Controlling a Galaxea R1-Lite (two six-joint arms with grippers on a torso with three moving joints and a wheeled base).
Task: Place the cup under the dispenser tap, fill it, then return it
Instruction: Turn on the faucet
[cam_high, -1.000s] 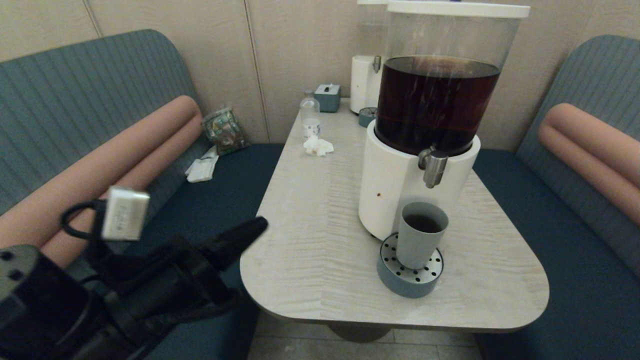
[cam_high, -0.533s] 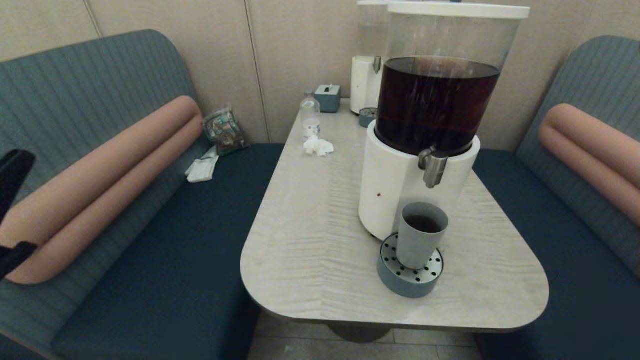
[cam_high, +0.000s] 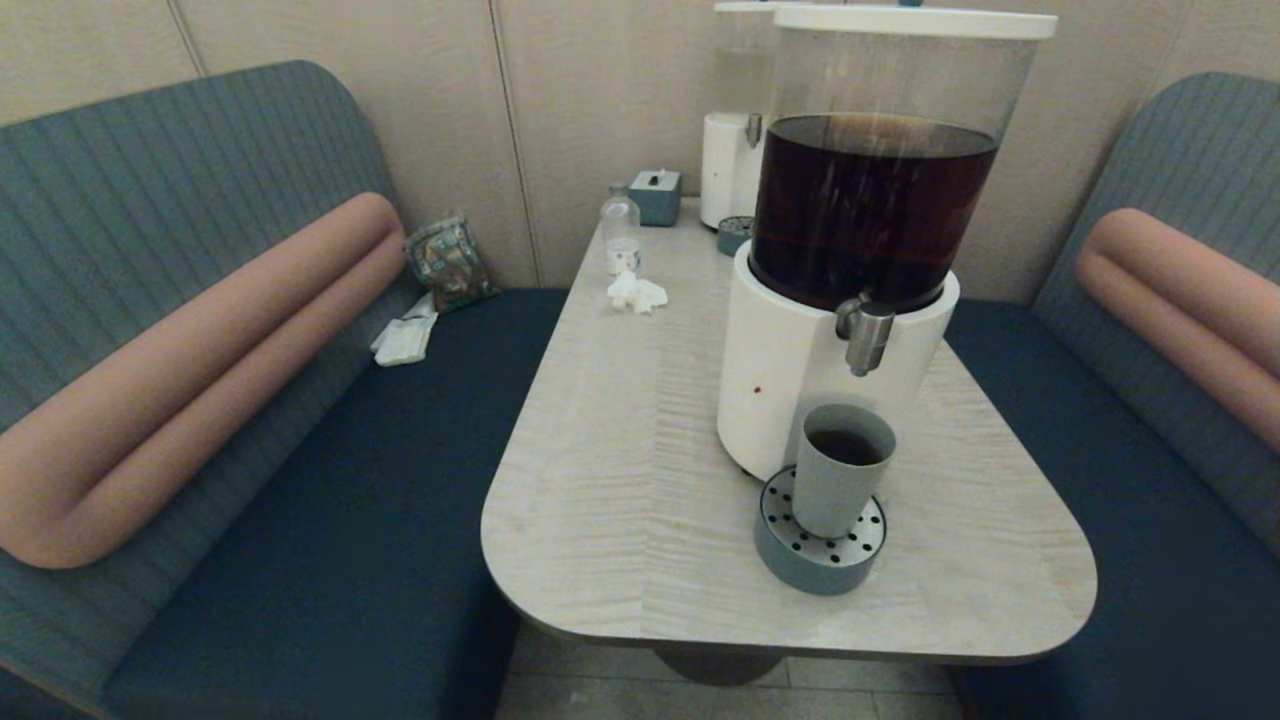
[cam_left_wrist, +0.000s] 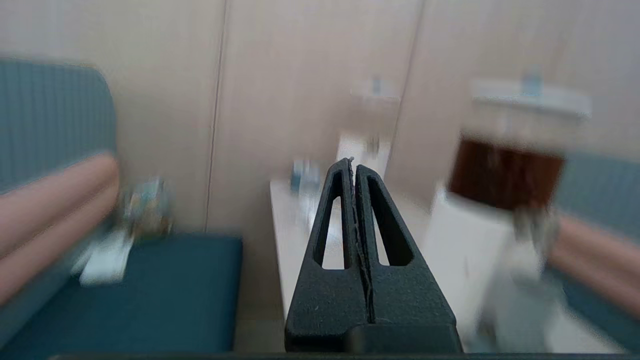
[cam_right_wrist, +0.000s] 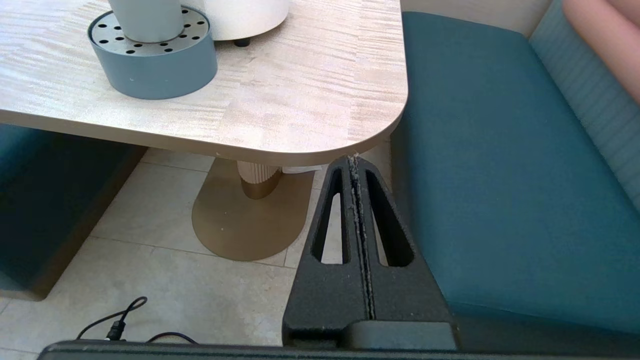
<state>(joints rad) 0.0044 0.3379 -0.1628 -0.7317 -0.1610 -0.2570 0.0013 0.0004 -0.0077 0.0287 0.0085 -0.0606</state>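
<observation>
The grey-green cup stands upright on the round blue-grey drip tray, with dark liquid inside it. It sits right below the steel dispenser tap of the big dispenser with the white base and dark-brown tank. Neither arm shows in the head view. My left gripper is shut and empty, off the table's left side and pointing toward the table. My right gripper is shut and empty, low beside the table's near right corner, with the cup's base and the tray seen from above table height.
A second, paler dispenser with its own tray, a tissue box, a small bottle and a crumpled tissue stand at the table's far end. Blue benches flank the table. A cable lies on the floor.
My left arm has swung out of the head view to the left; it filled the lower left a second ago. The cup and dispenser have not moved.
</observation>
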